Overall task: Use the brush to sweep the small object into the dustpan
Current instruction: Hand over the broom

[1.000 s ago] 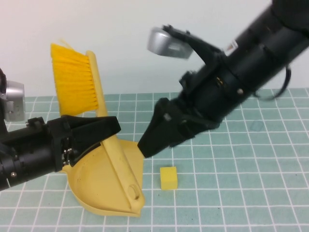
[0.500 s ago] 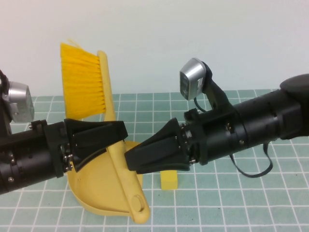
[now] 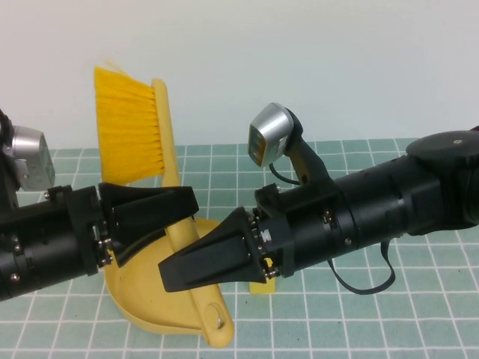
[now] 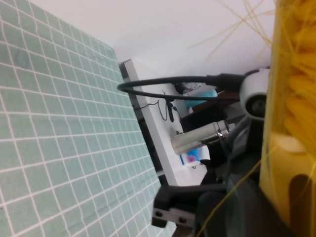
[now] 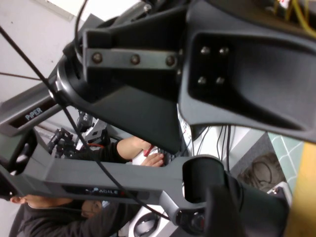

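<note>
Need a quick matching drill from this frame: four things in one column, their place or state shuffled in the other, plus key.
1. brush
2. dustpan
3. small block
4. right gripper

A. mostly hidden under the right arm
B. on the mat, lower left
C. beside the brush handle, over the dustpan
D. bristles up, held by the left gripper

Pairs: 1-D, 2-B, 3-A, 4-C

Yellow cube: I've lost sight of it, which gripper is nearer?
Right. The right gripper lies just in front of the yellow cube, hiding most of it; the left gripper holds the brush farther left.
</note>
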Robot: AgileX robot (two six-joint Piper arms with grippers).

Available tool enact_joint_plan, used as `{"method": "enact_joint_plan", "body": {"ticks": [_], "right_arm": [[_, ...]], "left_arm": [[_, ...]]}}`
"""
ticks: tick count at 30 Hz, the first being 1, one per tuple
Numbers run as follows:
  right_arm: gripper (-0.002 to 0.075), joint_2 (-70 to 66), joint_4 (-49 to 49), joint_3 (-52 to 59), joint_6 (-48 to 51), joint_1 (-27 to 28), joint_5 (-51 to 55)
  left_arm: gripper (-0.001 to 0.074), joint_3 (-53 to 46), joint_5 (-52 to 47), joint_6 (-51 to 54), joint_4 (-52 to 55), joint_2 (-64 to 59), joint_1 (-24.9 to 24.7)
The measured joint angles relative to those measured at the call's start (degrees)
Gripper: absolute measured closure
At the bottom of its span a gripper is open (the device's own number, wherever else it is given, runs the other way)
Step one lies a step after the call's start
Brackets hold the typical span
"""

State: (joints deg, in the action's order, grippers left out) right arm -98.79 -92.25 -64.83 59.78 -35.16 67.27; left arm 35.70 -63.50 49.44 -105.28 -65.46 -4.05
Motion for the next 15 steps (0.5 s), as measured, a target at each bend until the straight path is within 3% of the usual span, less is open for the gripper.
{"method": "enact_joint_plan", "body": {"ticks": [6, 10, 12, 15], "right_arm": [[0.0547, 0.0, 0.1, 0.1, 0.6, 0.0, -0.9], [0.0554, -0.1, -0.4, 0.1, 1.2, 0.0, -0.9], [0.0554, -0.1, -0.9, 0.4, 1.8, 0.0, -0.9], [0.0554, -0.1, -1.2, 0.5, 2.7, 0.5, -0.7]], "left_arm": [[0.0735, 0.0, -0.4, -0.6, 0.0, 0.0, 0.0], [0.0704, 0.0, -0.4, -0.6, 0.0, 0.0, 0.0], [0.0595, 0.0, -0.4, -0.6, 0.0, 0.0, 0.0], [0.0335, 0.6, 0.8, 1.3, 0.2, 0.0, 0.0]]}}
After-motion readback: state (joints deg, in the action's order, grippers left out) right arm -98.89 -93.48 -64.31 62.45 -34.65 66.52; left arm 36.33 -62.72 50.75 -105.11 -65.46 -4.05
